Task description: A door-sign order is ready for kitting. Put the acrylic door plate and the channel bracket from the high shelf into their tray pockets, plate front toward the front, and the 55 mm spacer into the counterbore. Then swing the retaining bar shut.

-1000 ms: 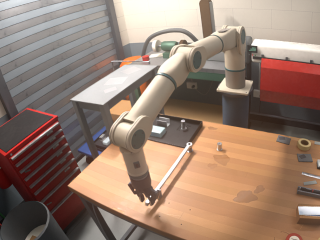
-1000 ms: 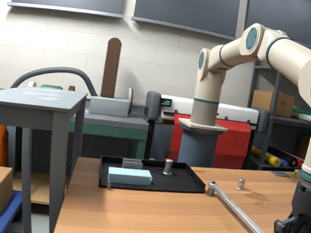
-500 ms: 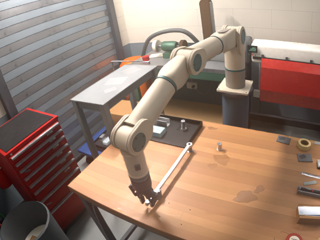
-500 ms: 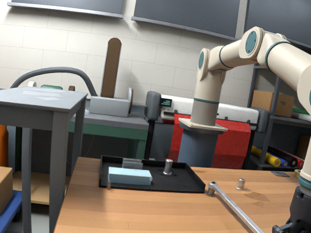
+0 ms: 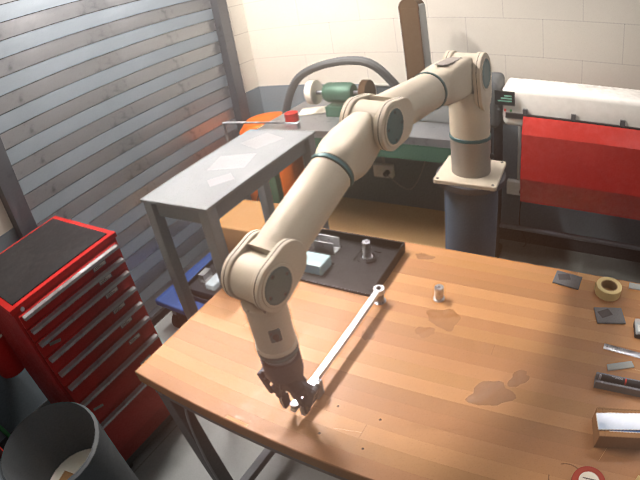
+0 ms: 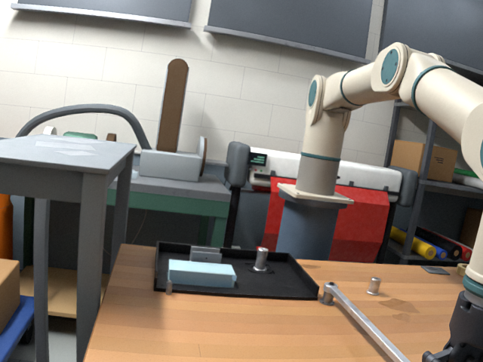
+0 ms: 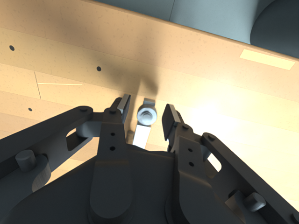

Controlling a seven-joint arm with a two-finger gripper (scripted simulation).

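My gripper [image 5: 298,400] [image 7: 145,113] is open and empty, hanging low over the free end of the retaining bar [image 5: 345,341] [image 6: 363,319] near the bench's front edge. The bar's end knob [image 7: 146,115] sits between my fingers in the wrist camera. The bar runs diagonally back to its pivot [image 5: 379,289] [image 6: 328,291] at the corner of the black tray [image 5: 351,261] [image 6: 234,272]. In the tray lie the pale blue acrylic plate [image 6: 201,273] [image 5: 318,262], the grey channel bracket [image 6: 205,254] [image 5: 328,243] behind it, and a spacer [image 6: 260,258] [image 5: 367,248] standing upright in the counterbore.
A tall grey shelf table [image 5: 230,168] [image 6: 62,156] stands left of the tray. A short metal spacer [image 5: 439,292] [image 6: 373,285] stands on the bench right of the pivot. Tape [image 5: 608,288] and small tools lie at the bench's right edge. A red tool chest [image 5: 67,315] sits beside the bench.
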